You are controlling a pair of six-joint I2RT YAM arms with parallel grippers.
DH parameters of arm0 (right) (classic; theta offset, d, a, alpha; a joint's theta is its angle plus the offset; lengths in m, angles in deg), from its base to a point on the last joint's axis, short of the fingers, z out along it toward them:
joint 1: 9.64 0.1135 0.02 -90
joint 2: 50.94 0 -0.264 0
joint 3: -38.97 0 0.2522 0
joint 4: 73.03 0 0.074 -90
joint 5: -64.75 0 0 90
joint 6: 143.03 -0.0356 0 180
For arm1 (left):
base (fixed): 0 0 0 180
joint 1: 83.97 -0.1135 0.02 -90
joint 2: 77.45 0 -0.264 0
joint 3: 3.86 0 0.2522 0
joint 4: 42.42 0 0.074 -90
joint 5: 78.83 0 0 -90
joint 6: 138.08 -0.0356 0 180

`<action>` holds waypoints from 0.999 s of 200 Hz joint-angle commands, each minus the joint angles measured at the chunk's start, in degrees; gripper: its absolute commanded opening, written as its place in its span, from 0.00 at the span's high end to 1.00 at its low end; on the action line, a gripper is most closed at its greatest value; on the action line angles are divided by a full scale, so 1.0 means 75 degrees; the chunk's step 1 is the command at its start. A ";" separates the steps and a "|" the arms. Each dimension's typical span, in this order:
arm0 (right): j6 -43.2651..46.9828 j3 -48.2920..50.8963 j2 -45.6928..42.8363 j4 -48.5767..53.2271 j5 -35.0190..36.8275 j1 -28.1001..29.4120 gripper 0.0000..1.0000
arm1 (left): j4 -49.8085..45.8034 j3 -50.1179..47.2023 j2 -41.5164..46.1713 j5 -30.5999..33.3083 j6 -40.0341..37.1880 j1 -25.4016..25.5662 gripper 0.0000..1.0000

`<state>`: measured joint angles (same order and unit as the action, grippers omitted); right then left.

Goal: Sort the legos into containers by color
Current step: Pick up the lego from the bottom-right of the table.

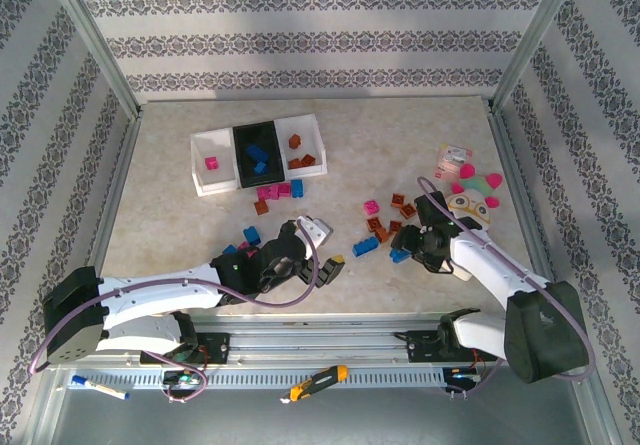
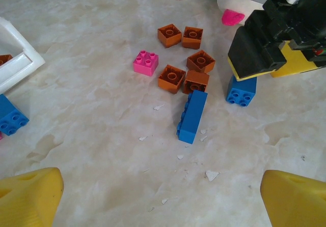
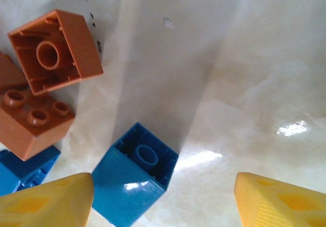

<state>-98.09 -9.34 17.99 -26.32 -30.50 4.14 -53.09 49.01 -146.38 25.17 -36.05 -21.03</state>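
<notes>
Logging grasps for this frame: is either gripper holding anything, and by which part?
Nothing is held. The left gripper is open over bare tabletop. The right gripper is open around a blue brick, with a clear gap on one side.

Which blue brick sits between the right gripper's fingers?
The square blue brick, tipped on its side with its hollow underside showing, within the open right gripper. The long blue brick lies outside it, beside the brown bricks.

L hand (image 2: 163, 199), R hand (image 3: 165, 201) spread wide
</notes>
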 commanded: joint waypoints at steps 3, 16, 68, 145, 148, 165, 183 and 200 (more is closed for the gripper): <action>-0.0774 0.0176 0.0160 -0.0471 -0.0072 0.0132 0.27 | 0.0211 -0.0053 0.0087 -0.0028 0.0202 0.0096 0.01; -0.0850 0.0144 0.0194 -0.0566 -0.0044 0.0219 0.27 | 0.0187 -0.0068 0.0096 -0.0070 0.0236 0.0102 0.01; -0.1268 0.0213 0.0724 -0.0831 -0.0072 0.0335 0.36 | 0.0234 -0.0147 0.0142 -0.0156 0.0174 0.0092 0.01; -0.1040 -0.0033 0.0396 -0.0474 0.0181 0.0544 0.73 | 0.0170 -0.0666 0.0817 0.0271 0.0493 0.0096 0.01; -0.0986 -0.0078 0.0364 -0.0458 0.0201 0.0574 0.73 | 0.0145 -0.0687 0.0866 0.0314 0.0512 0.0093 0.01; -0.0630 -0.0344 0.0195 -0.0373 0.0235 0.0783 0.72 | 0.0125 -0.0862 0.1255 0.0367 0.0382 0.0099 0.01; -0.0165 -0.0732 0.0171 -0.0391 0.0325 0.1157 0.72 | 0.0025 -0.0969 0.1698 0.0308 0.0087 0.0093 0.01; 0.0228 -0.1210 0.0335 -0.0477 0.0352 0.1568 0.72 | -0.0407 -0.0894 0.2069 0.0220 -0.0137 0.0093 0.01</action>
<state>-102.09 -12.99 20.35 -29.91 -29.41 12.41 -53.46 42.19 -134.73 26.44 -34.61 -21.03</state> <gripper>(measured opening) 0.293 0.993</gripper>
